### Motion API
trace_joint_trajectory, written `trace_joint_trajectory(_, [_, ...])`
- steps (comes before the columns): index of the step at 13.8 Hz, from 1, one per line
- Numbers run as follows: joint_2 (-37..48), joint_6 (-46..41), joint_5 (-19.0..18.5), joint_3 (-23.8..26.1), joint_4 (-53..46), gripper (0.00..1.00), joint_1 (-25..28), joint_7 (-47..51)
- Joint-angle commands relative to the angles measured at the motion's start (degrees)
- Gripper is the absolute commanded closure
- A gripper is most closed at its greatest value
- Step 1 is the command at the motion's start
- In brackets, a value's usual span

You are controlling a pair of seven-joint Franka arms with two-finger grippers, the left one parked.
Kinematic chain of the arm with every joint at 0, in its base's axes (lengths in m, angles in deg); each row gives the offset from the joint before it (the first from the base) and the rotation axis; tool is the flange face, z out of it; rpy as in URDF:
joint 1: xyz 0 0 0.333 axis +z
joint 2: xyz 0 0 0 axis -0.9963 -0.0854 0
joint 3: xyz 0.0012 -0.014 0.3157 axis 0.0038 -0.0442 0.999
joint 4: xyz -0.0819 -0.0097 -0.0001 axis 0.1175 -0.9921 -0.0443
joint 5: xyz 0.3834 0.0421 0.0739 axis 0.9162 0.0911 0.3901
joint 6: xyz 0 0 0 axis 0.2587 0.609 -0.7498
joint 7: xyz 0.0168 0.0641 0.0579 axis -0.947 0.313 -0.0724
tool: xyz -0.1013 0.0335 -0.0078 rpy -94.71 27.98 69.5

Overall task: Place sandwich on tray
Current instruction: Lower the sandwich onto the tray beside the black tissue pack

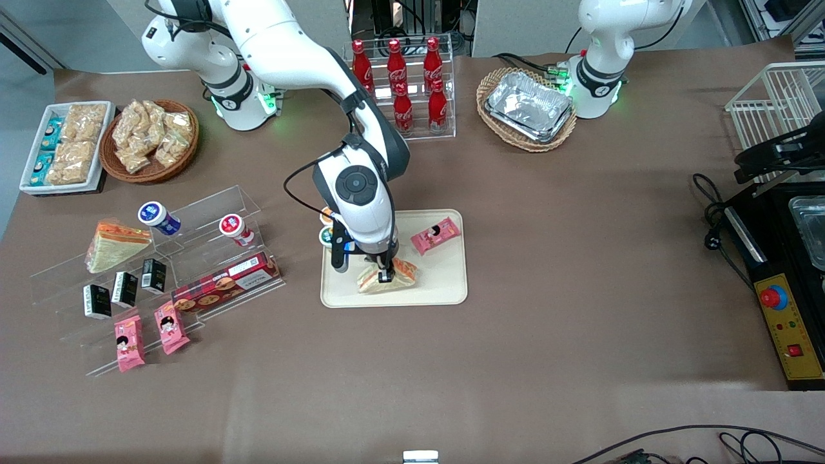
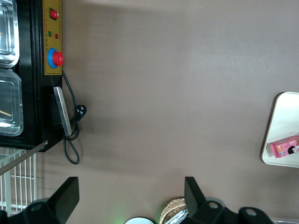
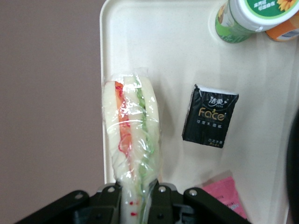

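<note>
At the centre of the front view, the jaws (image 1: 385, 276) stand low over the tray (image 1: 451, 283), closed on the wrapped sandwich (image 1: 387, 280), pinching its narrow end. The wrist view shows the sandwich (image 3: 132, 140) held on edge just inside the tray's rim (image 3: 103, 93), though whether it already rests on the tray cannot be told. The step in hand looks like the set-down itself, near its end. Beside the sandwich lie a black tissue pack (image 3: 209, 122), a pink snack packet (image 1: 436, 235) and a green-lidded cup (image 3: 243, 18), so room is limited. The next move likely calls for lowering until the wrap bears on the tray, opening the jaws, and lifting straight up so that the wedge tips inward, not over the rim.
</note>
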Motion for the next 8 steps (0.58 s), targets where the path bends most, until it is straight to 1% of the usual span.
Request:
trace_joint_trajectory(1, [-2.14,3.21,3.13,-0.31,-0.33,1.00,0.33,0.73])
trace_joint_trajectory(3, [-3.54,4.08,5.06,-0.31,-0.42,1.00,0.33,0.81])
trace_joint_trajectory(4, [-3.81,4.79,5.41,-0.40,-0.42,1.00,0.42,1.25])
trace_joint_trajectory(8, [-5.48,6.29,5.33,-0.40,-0.42,1.00,0.42,4.24])
